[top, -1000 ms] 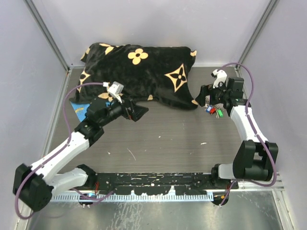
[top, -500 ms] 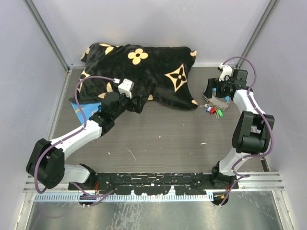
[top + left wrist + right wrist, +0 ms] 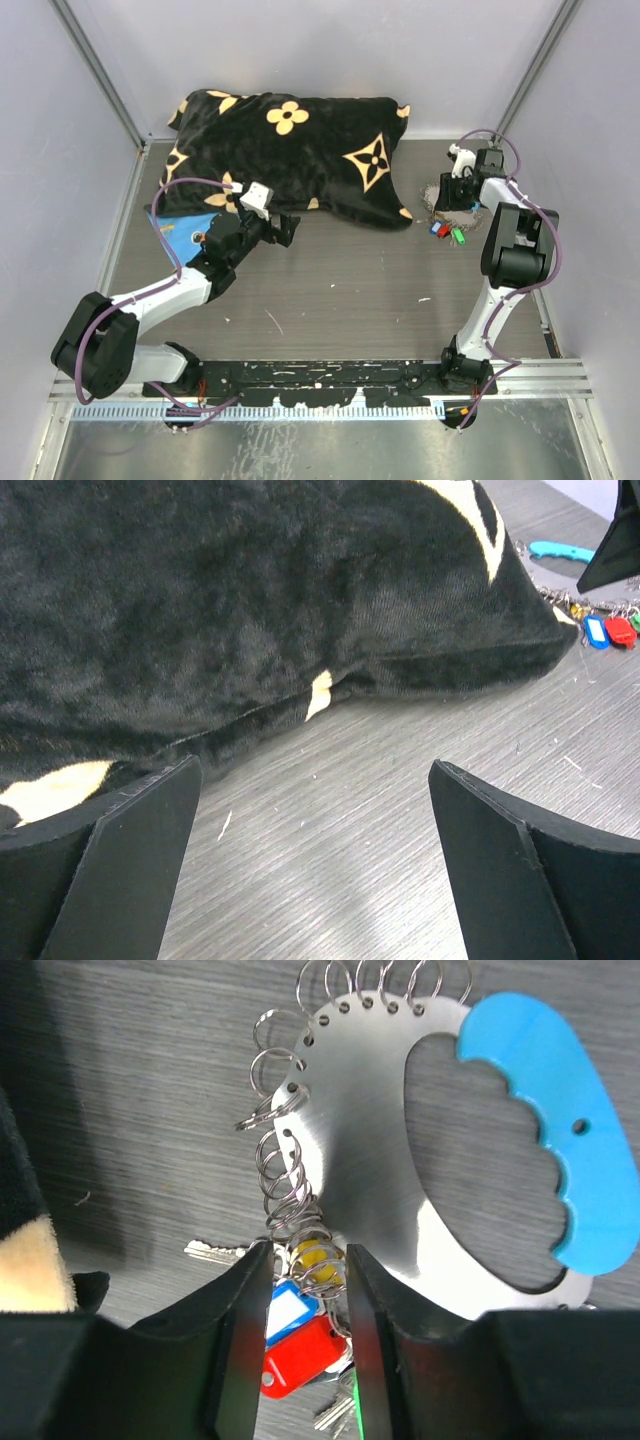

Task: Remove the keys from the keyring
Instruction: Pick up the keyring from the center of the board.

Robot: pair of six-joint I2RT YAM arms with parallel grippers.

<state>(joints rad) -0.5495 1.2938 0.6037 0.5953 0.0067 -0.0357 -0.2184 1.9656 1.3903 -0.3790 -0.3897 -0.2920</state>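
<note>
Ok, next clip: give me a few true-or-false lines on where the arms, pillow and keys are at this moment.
1. The left fingers are spread wide with nothing between them. True.
2. The keyring has a green handle. False: its curved handle is light blue.
3. A black pillow with tan flowers lies at the back of the table. True.
4. The keys lie off the pillow's left end. False: they lie off its right front corner, by the right arm.
5. In the right wrist view, a red tag and a blue tag show between the right fingers. True.
</note>
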